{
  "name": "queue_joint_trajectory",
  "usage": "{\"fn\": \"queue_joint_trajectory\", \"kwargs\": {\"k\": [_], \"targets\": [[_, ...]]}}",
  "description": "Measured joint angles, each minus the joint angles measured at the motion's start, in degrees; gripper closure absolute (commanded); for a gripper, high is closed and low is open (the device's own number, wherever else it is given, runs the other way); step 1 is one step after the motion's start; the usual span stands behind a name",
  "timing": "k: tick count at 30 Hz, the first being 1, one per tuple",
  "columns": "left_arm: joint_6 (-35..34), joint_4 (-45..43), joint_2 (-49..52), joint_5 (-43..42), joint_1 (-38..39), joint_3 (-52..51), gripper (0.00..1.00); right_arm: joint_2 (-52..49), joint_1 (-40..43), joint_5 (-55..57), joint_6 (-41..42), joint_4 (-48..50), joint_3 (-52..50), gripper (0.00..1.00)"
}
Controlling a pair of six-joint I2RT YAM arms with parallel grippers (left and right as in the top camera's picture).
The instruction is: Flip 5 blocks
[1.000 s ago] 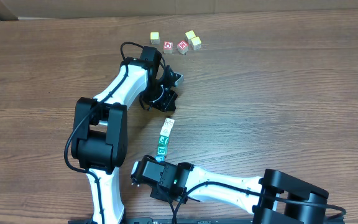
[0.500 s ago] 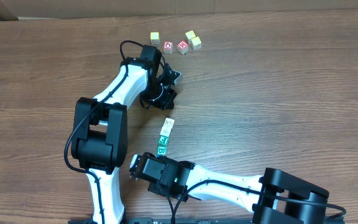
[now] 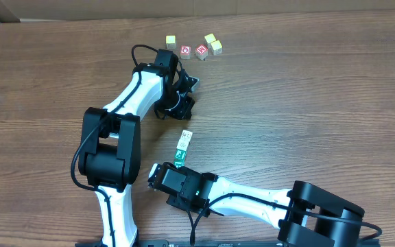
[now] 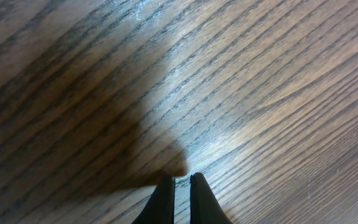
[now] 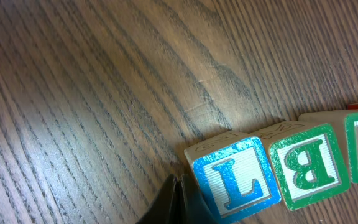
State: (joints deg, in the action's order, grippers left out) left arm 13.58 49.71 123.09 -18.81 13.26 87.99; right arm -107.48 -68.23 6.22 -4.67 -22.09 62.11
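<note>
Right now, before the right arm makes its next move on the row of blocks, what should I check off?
1. Right gripper shut and empty: ok.
2. Its tip beside the L block, at a corner: ok; touching: cannot tell.
3. Block row lies in an unbroken line: ok.
4. Five blocks in the row: cannot tell; the right arm hides the near end.
5. Left gripper shut, empty, over bare table: ok.

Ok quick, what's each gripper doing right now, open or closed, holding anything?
Left gripper: closed, holding nothing.
Right gripper: closed, holding nothing, tips beside the blue L block.
</note>
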Motion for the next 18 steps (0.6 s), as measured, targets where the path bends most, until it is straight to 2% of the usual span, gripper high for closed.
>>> {"fn": "queue_joint_trajectory", "kwargs": {"k": [18], "targets": [[-4.3, -0.6, 0.0, 1.6, -3.2, 0.0, 0.96, 0.0, 3.3, 0.0, 2.6, 0.0, 0.0, 0.96]]}}
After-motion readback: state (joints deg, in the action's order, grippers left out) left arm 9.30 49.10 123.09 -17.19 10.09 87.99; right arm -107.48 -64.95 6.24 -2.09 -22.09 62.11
